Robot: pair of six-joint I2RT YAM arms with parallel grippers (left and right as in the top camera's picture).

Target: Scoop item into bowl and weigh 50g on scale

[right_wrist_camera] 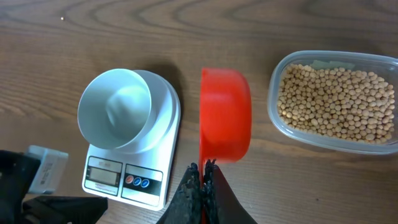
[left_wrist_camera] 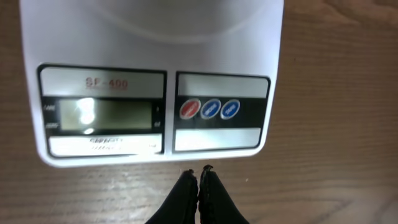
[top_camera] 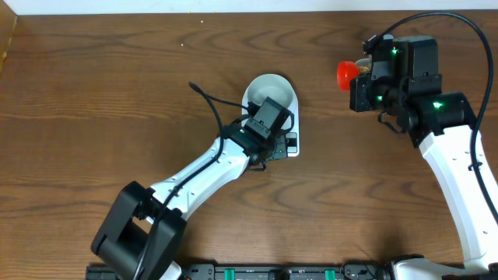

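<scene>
1. L hand [left_wrist_camera: 199, 173]: fingers pressed together, nothing betw. them. The tips sit just short of the scale [left_wrist_camera: 155, 56] at its 6 o'clock edge; can't tell if they touch it.
2. Scale's grey display [left_wrist_camera: 106, 115] faces the L wrist cam, readout too blurred to read. Three round buttons [left_wrist_camera: 210, 109] sit at 3 o'clock of the display: one red, two blue.
3. Bowl [right_wrist_camera: 115, 109] stands upright on the scale platform, at 12 o'clock of the display.
4. R hand [right_wrist_camera: 203, 165]: clamped tight on the handle of a red scoop [right_wrist_camera: 225, 115], held above the tabletop [top_camera: 93, 93]. Can't tell what's inside the scoop.
5. In the R wrist view the scoop is betw. the scale at its 9 o'clock and a clear tub [right_wrist_camera: 273, 102] at its 3 o'clock.
6. Beans [right_wrist_camera: 336, 96] lie in the tub, covering its floor.
7. Overhead: R hand + scoop sit at approx. 2 o'clock of the scale, well apart from it. L arm reaches in from 7 o'clock.
</scene>
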